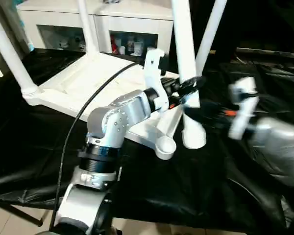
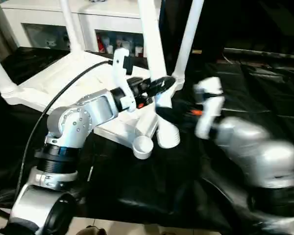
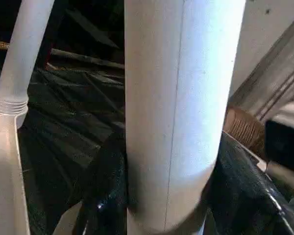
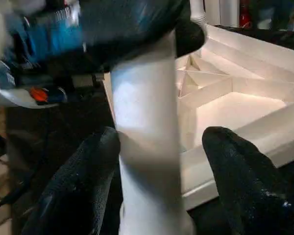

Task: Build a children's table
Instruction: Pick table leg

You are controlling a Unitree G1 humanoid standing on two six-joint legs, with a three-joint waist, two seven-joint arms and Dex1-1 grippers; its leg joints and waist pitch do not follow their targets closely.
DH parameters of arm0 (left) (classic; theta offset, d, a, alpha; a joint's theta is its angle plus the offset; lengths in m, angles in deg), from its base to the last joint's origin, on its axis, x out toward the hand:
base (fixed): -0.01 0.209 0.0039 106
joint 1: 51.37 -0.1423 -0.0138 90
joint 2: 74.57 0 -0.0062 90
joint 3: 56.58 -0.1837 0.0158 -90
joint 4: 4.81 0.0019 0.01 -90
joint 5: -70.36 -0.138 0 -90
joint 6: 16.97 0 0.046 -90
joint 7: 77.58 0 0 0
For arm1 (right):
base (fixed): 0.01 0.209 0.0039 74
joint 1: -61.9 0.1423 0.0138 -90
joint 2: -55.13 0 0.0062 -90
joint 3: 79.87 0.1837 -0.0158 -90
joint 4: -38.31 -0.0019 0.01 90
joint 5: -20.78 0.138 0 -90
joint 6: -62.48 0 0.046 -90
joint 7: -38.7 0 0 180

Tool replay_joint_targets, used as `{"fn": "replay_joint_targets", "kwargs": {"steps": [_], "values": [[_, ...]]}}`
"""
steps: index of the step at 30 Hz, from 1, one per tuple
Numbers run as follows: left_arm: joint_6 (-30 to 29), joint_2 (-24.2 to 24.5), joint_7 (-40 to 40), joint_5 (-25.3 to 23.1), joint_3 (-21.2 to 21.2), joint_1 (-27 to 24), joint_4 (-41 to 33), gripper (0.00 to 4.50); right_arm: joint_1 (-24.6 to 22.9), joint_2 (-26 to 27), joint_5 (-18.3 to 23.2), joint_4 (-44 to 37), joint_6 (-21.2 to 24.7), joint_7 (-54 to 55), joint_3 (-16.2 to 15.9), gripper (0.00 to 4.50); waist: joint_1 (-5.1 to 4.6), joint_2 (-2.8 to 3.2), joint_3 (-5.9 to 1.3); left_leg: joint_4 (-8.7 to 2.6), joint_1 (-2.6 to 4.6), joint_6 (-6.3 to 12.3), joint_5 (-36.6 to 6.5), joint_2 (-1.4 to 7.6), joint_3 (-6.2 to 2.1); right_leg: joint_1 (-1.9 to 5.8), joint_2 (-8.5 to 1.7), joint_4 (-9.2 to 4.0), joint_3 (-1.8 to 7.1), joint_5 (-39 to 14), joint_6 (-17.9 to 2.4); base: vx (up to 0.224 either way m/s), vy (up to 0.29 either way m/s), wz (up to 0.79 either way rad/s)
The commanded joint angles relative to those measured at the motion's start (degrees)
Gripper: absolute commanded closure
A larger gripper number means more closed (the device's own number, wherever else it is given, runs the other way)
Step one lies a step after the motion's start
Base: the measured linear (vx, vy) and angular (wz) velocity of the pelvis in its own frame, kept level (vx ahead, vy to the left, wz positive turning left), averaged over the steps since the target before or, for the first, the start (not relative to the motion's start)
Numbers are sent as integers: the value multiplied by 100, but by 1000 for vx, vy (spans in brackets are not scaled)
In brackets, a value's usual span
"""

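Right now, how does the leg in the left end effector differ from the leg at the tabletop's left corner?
1. The held leg is clamped by the left end effector; the left-corner leg is free.
2. The held leg's lower end sits outside the tabletop, beside the empty socket; the left-corner leg is seated in its socket.
Both are white tubes.
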Motion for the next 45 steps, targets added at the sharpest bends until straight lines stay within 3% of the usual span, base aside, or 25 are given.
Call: {"fn": "replay_joint_targets", "kwargs": {"steps": [1, 4, 10, 14, 18, 31, 39, 45], "values": [[62, 26, -118, -28, -61, 115, -40, 264, 113, -116, 300, 33, 305, -146, 95, 145, 23, -92, -459, -334, 127, 91, -1103, 3, -18, 309, -54, -401, 60, -1420, -956, 0, 0, 0], [57, 36, -171, -1, -59, 140, -23, 264, 190, -209, 469, 119, 531, -216, 118, 145, 37, -79, -465, -327, 144, 99, -1101, 19, -16, 296, -61, -400, 59, -1401, -1044, 0, 0, 0], [-50, 76, -374, 147, -48, 169, -38, 264, 151, -533, 364, 249, 697, -515, -204, 145, 49, -86, -459, -335, 142, 41, -1163, 22, -21, 298, -68, -402, 55, -1514, -1036, 0, 0, 0], [-215, 47, -471, 356, 48, 174, -109, 264, 151, -570, 373, 256, 703, -547, -297, 145, 60, -70, -465, -331, 149, 9, -1181, 23, -22, 291, -74, -394, 54, -1506, -1067, 0, 0, 0], [-415, 301, -1065, 455, -261, 130, -383, 264, 205, -666, 391, 219, 700, -746, -460, 145, 57, -76, -457, -344, 146, 12, -1231, 27, -27, 292, -68, -400, 51, -1574, -1066, 0, 0, 0], [-694, 467, -1419, 676, -318, 223, -420, 264, 250, -1065, 430, 111, 585, -1639, -967, 145, 63, -127, -450, -332, 140, 62, -1191, 36, -20, 296, -78, -386, 62, -1613, -1085, 0, 0, 0], [-838, 493, -1555, 763, -444, 179, -570, 264, 346, -1060, 380, 211, 481, -1789, -1113, 145, 66, -134, -449, -326, 136, 89, -1132, 41, -17, 292, -86, -382, 65, -1622, -1120, 0, 0, 0], [-916, 478, -1593, 841, -444, 179, -635, 264, 363, -1055, 381, 257, 462, -1877, -1169, 219, 67, -127, -451, -325, 140, 87, -1162, 39, -17, 292, -82, -383, 63, -1624, -1123, 0, 0, 0]]}}
